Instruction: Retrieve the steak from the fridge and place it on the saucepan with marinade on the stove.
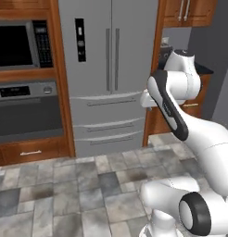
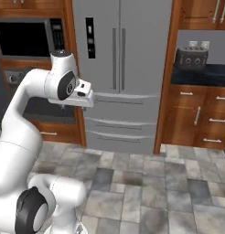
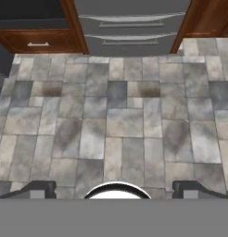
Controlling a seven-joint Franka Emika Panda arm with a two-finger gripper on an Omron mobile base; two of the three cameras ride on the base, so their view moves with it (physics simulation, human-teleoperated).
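The fridge (image 1: 109,69) (image 2: 128,68) is a tall grey French-door unit, and both doors and the lower drawers are closed. My arm is raised in front of it, with the white hand (image 1: 146,99) (image 2: 85,94) at about the height of the top drawer and a short way off the front. The hand view looks down at the tiled floor, with the fridge drawers (image 3: 129,28) along its top edge. My gripper (image 3: 117,188) is open; its dark fingertips (image 3: 39,187) stand wide apart with nothing between them. The steak, the saucepan and the stove are out of view.
A black wall oven (image 1: 23,111) and a microwave (image 1: 16,46) sit in wood cabinetry left of the fridge. To its right are wood drawers (image 2: 196,114) under a dark counter with a toaster (image 2: 192,57). Grey tiled floor (image 3: 116,120) lies in front.
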